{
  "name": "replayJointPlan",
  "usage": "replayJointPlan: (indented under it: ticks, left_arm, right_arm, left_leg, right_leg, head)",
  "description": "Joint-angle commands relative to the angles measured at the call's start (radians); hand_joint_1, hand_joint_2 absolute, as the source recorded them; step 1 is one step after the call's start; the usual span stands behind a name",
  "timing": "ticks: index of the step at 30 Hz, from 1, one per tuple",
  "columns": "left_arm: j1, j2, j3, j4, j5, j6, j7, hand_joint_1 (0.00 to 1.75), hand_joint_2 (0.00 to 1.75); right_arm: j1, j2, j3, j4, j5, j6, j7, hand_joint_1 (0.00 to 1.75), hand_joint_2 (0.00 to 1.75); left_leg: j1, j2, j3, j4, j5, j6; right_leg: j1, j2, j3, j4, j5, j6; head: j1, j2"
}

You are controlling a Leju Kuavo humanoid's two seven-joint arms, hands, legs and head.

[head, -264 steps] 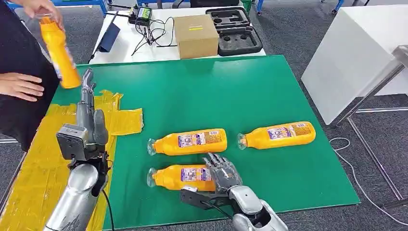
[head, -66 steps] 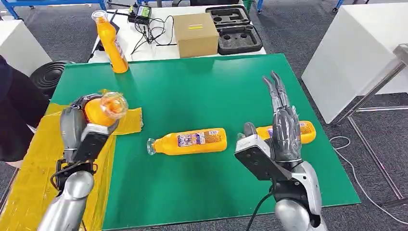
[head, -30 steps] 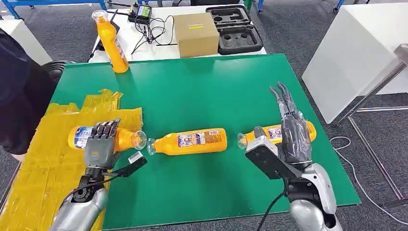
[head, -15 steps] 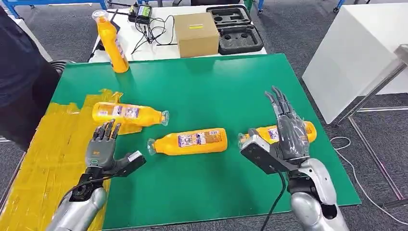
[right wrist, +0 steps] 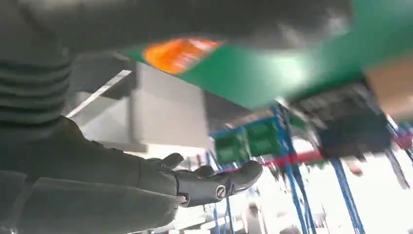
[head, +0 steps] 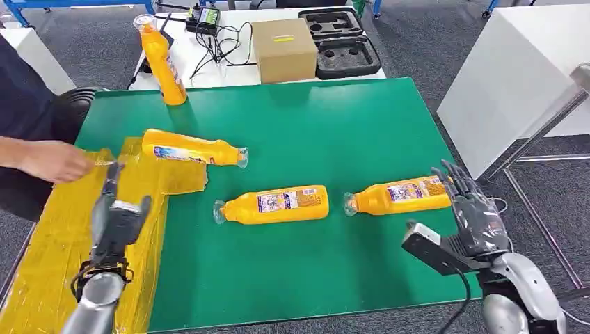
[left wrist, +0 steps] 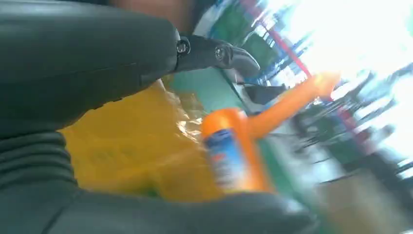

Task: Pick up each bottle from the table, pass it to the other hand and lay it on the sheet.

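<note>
Both my hands hold nothing, fingers apart: left hand (head: 115, 216) over the sheet (head: 49, 229), right hand (head: 473, 212) just right of the right bottle (head: 400, 195). I judge the right hand is pulling back; next I'd move it further away from that bottle.

Labels on the lying bottles (head: 273, 204) were too small to read, yellow sticker on the cardboard box (head: 282, 50) likewise — no legible text anywhere.

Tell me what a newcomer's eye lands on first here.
Bright orange bottles on the green table: two lying mid-table, one half on the yellow sheet, one upright at the far left corner. Both robot hands, left and right, hold nothing; a person's hand reaches in over the sheet.
</note>
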Motion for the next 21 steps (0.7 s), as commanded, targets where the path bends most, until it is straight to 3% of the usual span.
replayJointPlan:
  ticks: [1,7,11,19,21]
  left_arm:
    - [0.058,-0.051,0.115,-0.177,0.156,-0.061,-0.028,0.0,0.0]
    - [0.12,-0.041,0.1,-0.242,0.158,0.02,-0.095,0.0,0.0]
    - [0.108,-0.029,0.086,-0.208,0.162,0.031,-0.096,0.0,0.0]
    - [0.106,-0.027,0.088,-0.203,0.164,0.033,-0.096,0.0,0.0]
    - [0.107,-0.03,0.091,-0.206,0.18,0.037,-0.105,0.0,0.0]
  right_arm:
    - [0.122,-0.122,-0.188,0.012,0.048,0.091,-0.036,0.0,1.75]
    - [0.123,-0.191,-0.209,0.044,0.102,0.167,-0.063,0.0,1.75]
    - [0.104,-0.221,-0.164,0.081,0.137,0.11,-0.059,0.0,1.75]
    - [0.091,-0.222,-0.149,0.092,0.14,0.106,-0.055,0.0,1.75]
    - [0.059,-0.203,-0.111,0.115,0.16,0.054,-0.049,0.0,1.75]
  left_leg:
    - [0.0,-0.002,0.003,0.0,-0.002,-0.001]
    - [-0.001,0.001,0.002,0.0,-0.003,-0.001]
    - [-0.001,0.001,0.005,-0.001,-0.003,-0.001]
    - [0.0,0.001,0.004,-0.001,-0.002,-0.001]
    - [0.0,0.001,0.006,-0.001,-0.003,-0.001]
  right_leg:
    - [0.0,-0.003,0.004,0.0,-0.002,-0.001]
    - [0.0,0.0,0.002,0.0,-0.001,-0.001]
    - [0.0,-0.001,0.005,-0.001,-0.002,-0.001]
    - [0.0,0.0,0.004,-0.001,-0.001,-0.001]
    - [0.0,-0.001,0.006,-0.002,-0.002,-0.001]
  head:
    - [0.0,0.0]
    - [0.0,0.0]
    - [0.0,0.0]
    - [0.0,0.0]
    - [0.0,0.0]
